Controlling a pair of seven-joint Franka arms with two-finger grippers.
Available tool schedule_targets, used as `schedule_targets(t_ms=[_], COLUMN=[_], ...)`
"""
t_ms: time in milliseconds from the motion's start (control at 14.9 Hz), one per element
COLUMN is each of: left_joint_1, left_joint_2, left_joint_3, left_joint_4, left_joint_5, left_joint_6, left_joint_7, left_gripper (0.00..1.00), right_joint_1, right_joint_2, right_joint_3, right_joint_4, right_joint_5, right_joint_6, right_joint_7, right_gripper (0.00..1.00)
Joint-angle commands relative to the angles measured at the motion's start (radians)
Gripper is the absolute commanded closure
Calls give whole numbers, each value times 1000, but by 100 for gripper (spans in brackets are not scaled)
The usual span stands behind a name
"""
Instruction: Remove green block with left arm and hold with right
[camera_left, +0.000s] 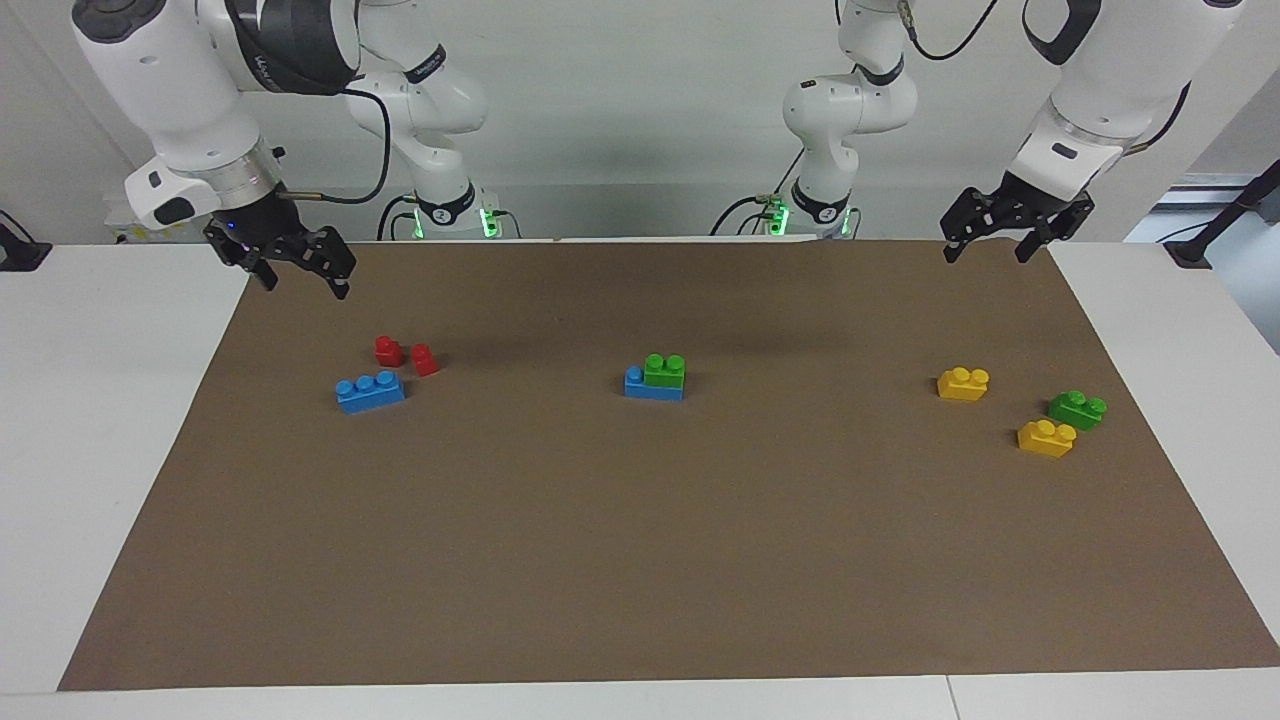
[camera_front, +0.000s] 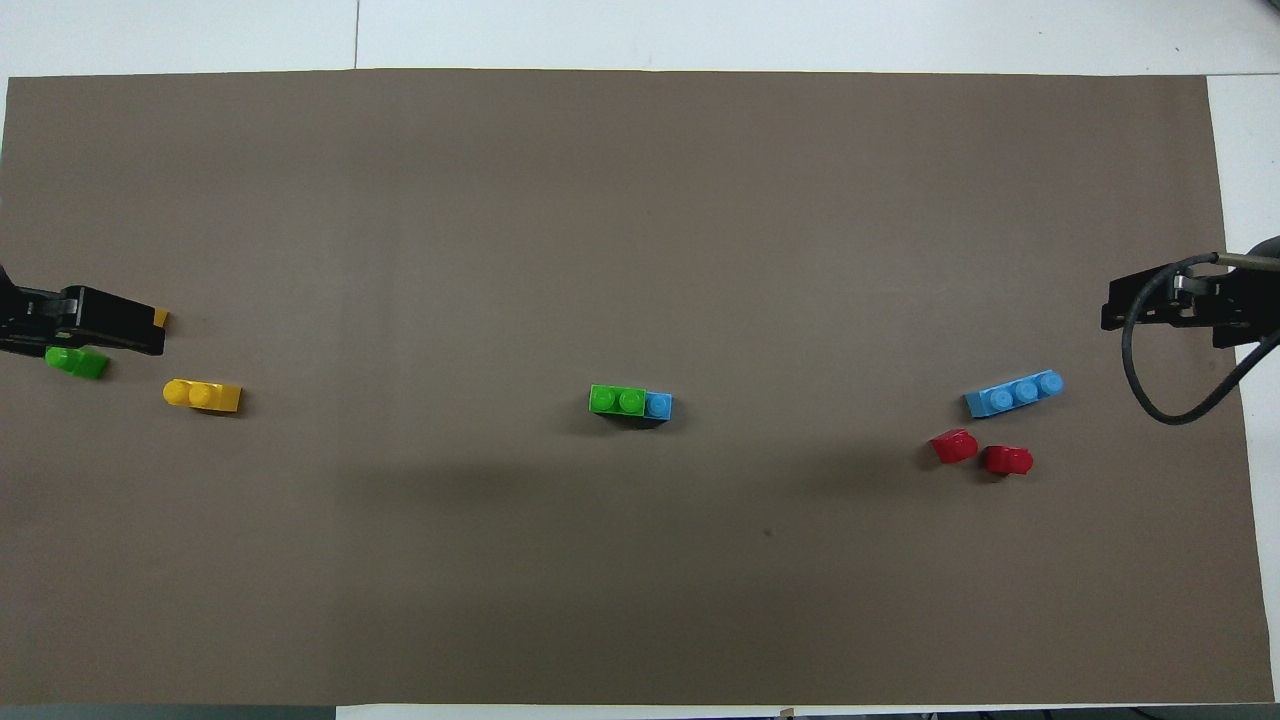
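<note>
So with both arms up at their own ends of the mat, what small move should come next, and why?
Probably the right gripper should travel toward the mat's middle and come down over the blue brick to steady it. The green block sits stacked on that brick, untouched, and both grippers hang open and empty; the left gripper waits at its own end.

Green block (camera_left: 665, 369) upright atop blue brick (camera_left: 650, 387), mid-mat.

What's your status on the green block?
Left gripper and right gripper open, empty, up at the mat's opposite ends. Green block sits on blue brick, mid-mat, untouched. Nothing in the way.
</note>
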Motion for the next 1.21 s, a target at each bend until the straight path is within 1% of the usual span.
schedule_targets(t_ms=[0, 134, 269, 403, 604, 806, 1141], left_joint_1=[2, -1, -3, -4, -16, -33, -96], left_joint_2=[-9, -9, -14, -21, -29, -44, -89], left_joint_3=[0, 0, -1, -4, -9, -12, -12], left_joint_4=[9, 9, 4, -13, -25, -55, -152], left_joint_5=[16, 15, 12, 6, -7, -26, -56], left_joint_6=[-11, -10, -10, -8, -3, 19, 98], left_joint_7=[11, 0, -25, -134, -237, -402, -711], left_gripper=[0, 0, 0, 0, 0, 0, 0], right_joint_1=[-4, -2, 30, 41, 39, 39, 41], right_joint_2=[-16, -12, -13, -13, -13, -13, -13], right_joint_3=[3, 3, 8, 9, 9, 9, 9], right_joint_4=[-34, -41, -49, -52, -52, -52, -52], right_joint_5=[21, 21, 21, 21, 21, 21, 23], right_joint_6=[8, 30, 53, 54, 54, 51, 51], right_joint_7=[25, 66, 95, 143, 147, 147, 149], right_gripper=[0, 0, 0, 0, 0, 0, 0])
